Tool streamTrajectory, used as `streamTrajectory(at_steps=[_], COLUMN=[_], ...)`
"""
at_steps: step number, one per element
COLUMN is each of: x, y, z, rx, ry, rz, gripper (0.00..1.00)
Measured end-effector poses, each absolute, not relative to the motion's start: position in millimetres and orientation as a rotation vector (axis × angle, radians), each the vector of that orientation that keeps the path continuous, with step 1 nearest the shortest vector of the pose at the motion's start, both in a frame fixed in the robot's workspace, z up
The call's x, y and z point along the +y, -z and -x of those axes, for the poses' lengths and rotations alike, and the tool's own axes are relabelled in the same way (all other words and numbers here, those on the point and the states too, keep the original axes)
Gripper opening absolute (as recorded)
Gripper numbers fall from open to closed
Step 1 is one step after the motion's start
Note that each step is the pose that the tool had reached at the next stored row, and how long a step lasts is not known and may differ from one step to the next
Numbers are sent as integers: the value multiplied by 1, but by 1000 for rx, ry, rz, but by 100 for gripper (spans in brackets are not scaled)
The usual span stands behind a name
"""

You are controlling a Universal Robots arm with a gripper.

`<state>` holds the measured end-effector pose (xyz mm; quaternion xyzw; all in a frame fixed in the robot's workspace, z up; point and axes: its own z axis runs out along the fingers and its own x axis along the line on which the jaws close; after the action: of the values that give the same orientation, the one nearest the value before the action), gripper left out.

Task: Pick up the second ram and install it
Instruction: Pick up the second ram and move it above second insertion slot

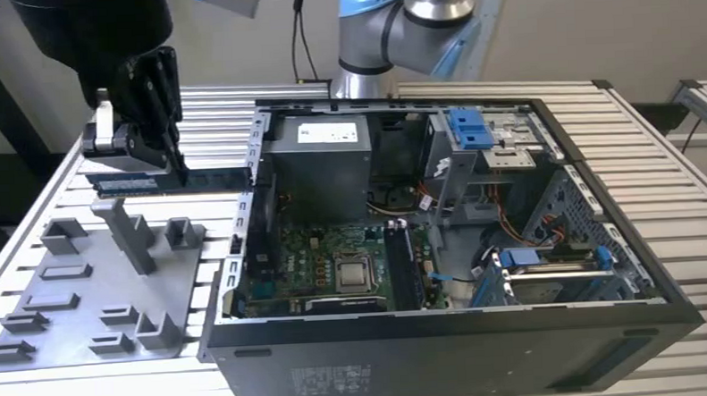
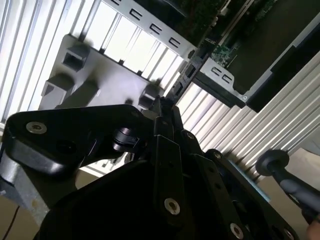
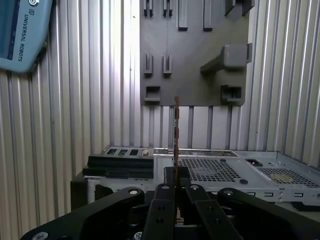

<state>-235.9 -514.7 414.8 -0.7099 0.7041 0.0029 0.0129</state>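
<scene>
Closest to the lens in the exterior view is the black front of the PC case [image 1: 456,359], lid off, taking up the lower right of the frame. A bit further in you get the green motherboard [image 1: 320,262] with its square silver chip [image 1: 354,274], and the dark memory slots [image 1: 401,263] run just beside that chip. Honestly can't tell if any slot has a stick in it.

Over at lower left sits the grey tray [image 1: 178,277] with its upright posts, flat on the slatted table [image 1: 690,237].

Past the tray's far edge, upper left of the frame, the gripper [image 1: 170,166] has its fingers clamped on the second ram [image 1: 216,179]. The stick lies level, long side across the frame, near the case's outer wall but outside it. It looks clear of the tray. In the first wrist view the ram [image 3: 176,130] shows edge-on, sticking out from between the fingers, with the tray beyond it and the case wall beside it.

So my read: the pick-up half is done, the install half isn't. The stick is well apart from the slots and hasn't crossed over the case rim.

Furthest back, top centre, is the arm [image 1: 376,27].
</scene>
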Motion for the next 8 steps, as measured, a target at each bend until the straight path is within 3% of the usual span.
streamTrajectory(at_steps=[8], x=[-515], y=[-415], z=[213], rx=[2194], ry=[-9], rz=[2212], gripper=[14])
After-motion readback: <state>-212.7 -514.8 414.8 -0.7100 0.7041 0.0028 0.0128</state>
